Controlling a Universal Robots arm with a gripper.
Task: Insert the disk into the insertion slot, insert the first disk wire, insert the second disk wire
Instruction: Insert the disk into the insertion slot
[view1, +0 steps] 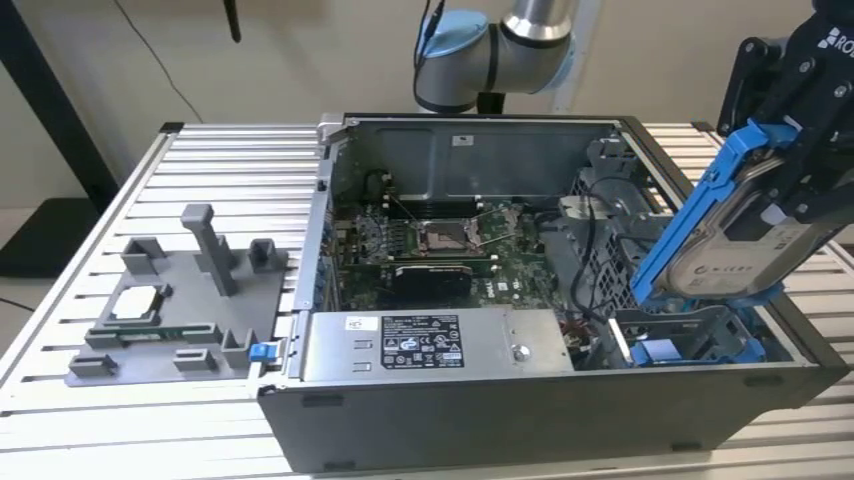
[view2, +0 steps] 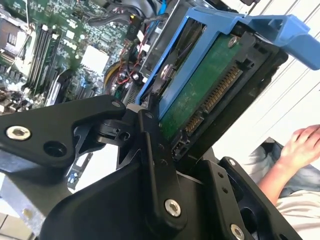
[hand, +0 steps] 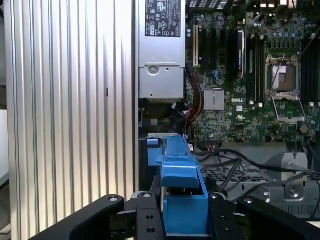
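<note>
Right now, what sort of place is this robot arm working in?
Most likely a robotics lab bench for computer assembly: an open computer case sits on a ribbed metal table, a grey parts fixture lies beside it, and the gripper holds the disk above the case.

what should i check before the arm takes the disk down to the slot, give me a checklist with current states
1. Grip: ok. The gripper is shut on the disk, fingers on its blue carrier.
2. Disk seated: not ok. It hangs tilted over the insertion slot, not in it.
3. Slot free inside: cannot tell; in the exterior view the disk hides part of it.
4. Black cables clear of the path: cannot tell.
5. A person's hand apart from the disk: ok.
</note>
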